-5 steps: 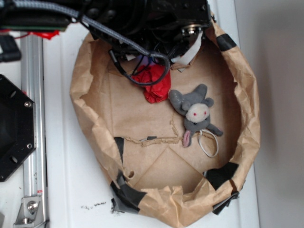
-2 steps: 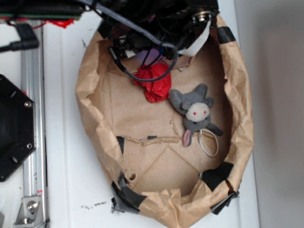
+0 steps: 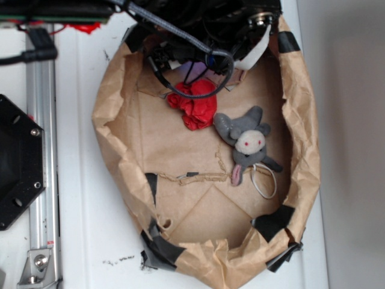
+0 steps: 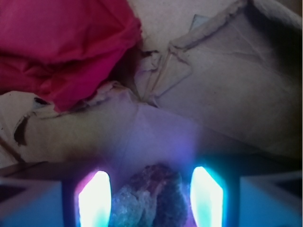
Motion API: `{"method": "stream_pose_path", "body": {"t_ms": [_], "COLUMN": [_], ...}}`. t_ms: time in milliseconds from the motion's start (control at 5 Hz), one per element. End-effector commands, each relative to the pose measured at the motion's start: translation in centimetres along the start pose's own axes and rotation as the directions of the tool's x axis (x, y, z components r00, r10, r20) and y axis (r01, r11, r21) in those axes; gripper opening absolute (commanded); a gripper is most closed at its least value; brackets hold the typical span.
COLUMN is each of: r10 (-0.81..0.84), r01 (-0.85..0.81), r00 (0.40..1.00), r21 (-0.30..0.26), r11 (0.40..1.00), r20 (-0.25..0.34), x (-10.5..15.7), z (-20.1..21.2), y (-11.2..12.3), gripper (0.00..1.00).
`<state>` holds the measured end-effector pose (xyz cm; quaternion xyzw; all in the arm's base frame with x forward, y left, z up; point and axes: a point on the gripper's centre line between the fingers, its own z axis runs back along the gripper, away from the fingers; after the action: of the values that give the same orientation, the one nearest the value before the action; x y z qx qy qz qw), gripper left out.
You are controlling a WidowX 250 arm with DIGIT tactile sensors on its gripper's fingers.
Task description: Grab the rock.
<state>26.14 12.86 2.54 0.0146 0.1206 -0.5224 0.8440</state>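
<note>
In the wrist view, the red paper ball point(image 4: 61, 42) fills the upper left, lying on the crumpled brown paper point(image 4: 227, 90). Low in the middle, the rock point(image 4: 151, 196) sits between the two glowing fingers point(image 4: 94, 198) of the gripper point(image 4: 150, 198) (whether they press it, I cannot tell). In the exterior view, right of the ball, lies the grey plush animal point(image 3: 246, 141).

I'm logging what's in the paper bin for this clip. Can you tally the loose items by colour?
Red: 1, the paper ball
Grey: 1, the plush animal
Dark brown: 1, the rock, seen only in the wrist view, between the gripper's glowing fingers
White: 1, a thin loop by the plush
Total: 4
</note>
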Motion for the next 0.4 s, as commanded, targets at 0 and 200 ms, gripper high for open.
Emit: {"method": "stream_pose_path", "body": {"t_ms": [0, 200], "r10": [0.045, 0.077], "r01": [-0.046, -0.076], "r00": [0.999, 0.997], "r21": [0.064, 0.110], "r11": [0.997, 0.991], "r20": [0.018, -0.005], "x": [-1.7, -1.3], "z": [0.6, 1.7], "y": [0.9, 0.4], "gripper": [0.00, 0.00]}}
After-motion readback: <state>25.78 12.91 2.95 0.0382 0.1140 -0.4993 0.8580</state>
